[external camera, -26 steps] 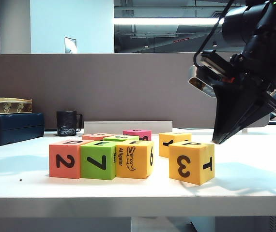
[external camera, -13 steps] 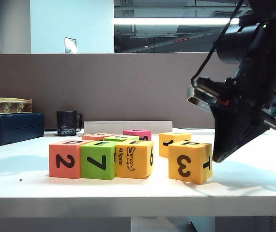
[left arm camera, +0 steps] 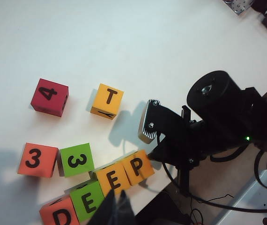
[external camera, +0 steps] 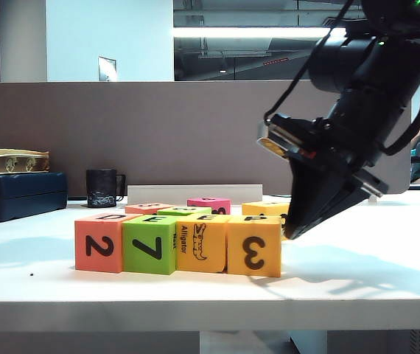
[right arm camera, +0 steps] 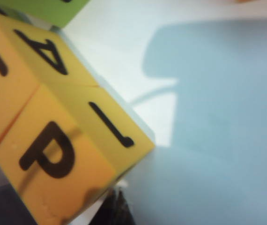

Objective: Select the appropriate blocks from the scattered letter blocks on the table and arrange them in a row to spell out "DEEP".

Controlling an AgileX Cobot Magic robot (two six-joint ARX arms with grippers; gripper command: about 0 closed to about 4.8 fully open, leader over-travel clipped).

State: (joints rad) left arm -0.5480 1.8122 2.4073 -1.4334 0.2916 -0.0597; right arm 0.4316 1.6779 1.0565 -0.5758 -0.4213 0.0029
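**A:** Four cubes stand touching in a row on the counter [external camera: 372, 273]: red-orange cube [external camera: 99, 243], lime-green cube [external camera: 149, 245], yellow cube [external camera: 199, 243], amber cube [external camera: 254, 247]. Their tops read DEEP. Finished?

**B:** Nearly, I'd judge. The right gripper [external camera: 292, 225], closed and empty, sits at the amber cube's three o'clock. Nudge squarely, then withdraw without dragging. The left gripper [left arm camera: 117, 208], closed, hangs above the row.

**A:** Totals?

**B:** Eight cubes: four rowed, and four loose cubes [external camera: 208, 205] at twelve o'clock. Two grippers.

Background stuff: a dark mug [external camera: 104, 188] sits mid-left of the exterior view, in front of a grey-brown partition [external camera: 158, 133]. Far left there's a navy case [external camera: 18, 195] with a gold patterned box [external camera: 12, 160] on top.
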